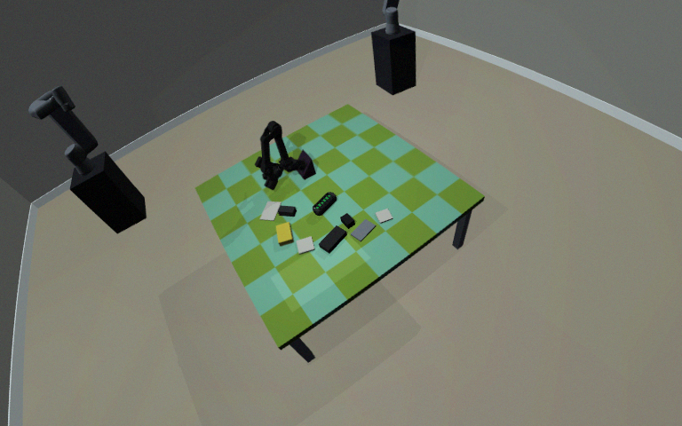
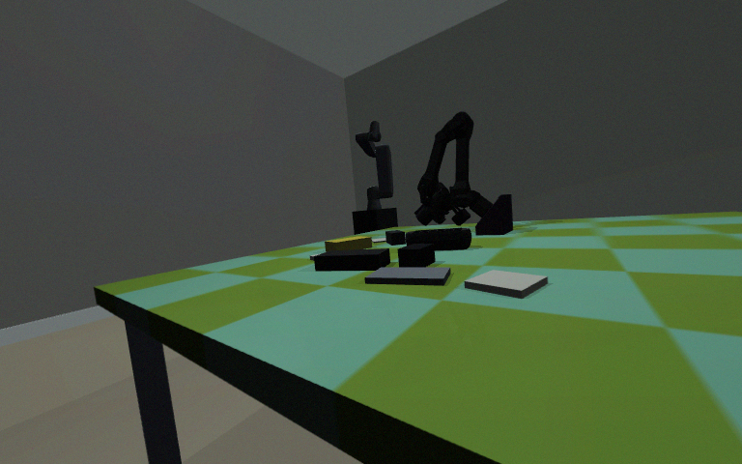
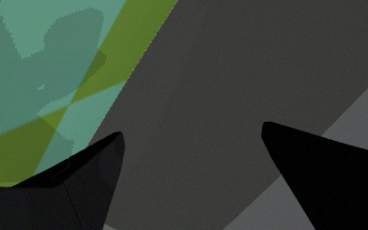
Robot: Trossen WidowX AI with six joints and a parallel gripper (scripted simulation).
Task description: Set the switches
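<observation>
The dark controller unit sits on the bench with its switch side up. A row of small green marks shows on its top in the top view. Which end of each switch is down is too small to tell. The label on its underside is hidden. My gripper is open and empty, its two dark fingers wide apart in the wrist view. The arm is folded back near its base, and the gripper is clear of the unit, above the table's back part.
Around the unit lie a dark block, a yellow block, a long black block, a small black block, a grey slab and several white tiles, one at the right.
</observation>
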